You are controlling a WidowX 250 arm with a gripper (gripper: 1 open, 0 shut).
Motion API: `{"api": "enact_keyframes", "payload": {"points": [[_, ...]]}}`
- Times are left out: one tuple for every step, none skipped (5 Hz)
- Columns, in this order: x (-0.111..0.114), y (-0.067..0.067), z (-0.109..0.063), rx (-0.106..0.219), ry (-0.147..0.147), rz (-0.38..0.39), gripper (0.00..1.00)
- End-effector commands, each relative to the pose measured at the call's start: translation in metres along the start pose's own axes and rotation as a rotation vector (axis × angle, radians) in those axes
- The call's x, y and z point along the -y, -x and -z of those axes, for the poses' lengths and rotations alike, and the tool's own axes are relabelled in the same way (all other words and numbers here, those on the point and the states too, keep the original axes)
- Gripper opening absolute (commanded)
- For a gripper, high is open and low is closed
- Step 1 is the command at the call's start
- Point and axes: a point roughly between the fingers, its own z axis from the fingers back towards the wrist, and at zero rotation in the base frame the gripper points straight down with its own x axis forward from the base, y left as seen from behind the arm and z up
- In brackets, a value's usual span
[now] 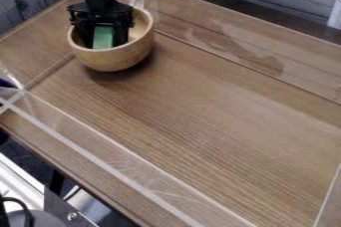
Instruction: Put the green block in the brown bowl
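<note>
The brown bowl [118, 56] stands at the far left of the wooden table. Inside it shows the green block [102, 38], low against the bowl's inner wall. My gripper [100, 30] points straight down into the bowl, right over the block, its black fingers [79, 24] reaching down on either side of it. The view is too small to show whether the fingers still press on the block or stand apart from it.
A wooden tabletop [213, 112] stretches to the right and front of the bowl. Clear plastic walls [80, 136] run along the table's edges. A grey wall lies behind the table.
</note>
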Motion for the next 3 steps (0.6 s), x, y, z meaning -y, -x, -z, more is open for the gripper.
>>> {"api": "enact_keyframes", "payload": {"points": [[-0.0018,0.0084,0.0095,-0.008,-0.005,-0.001,1.00],[0.0013,0.0114,0.0078,-0.003,-0.005,0.003,1.00],[0.0011,0.0116,-0.0001,-0.019,-0.014,-0.015,1.00]]}}
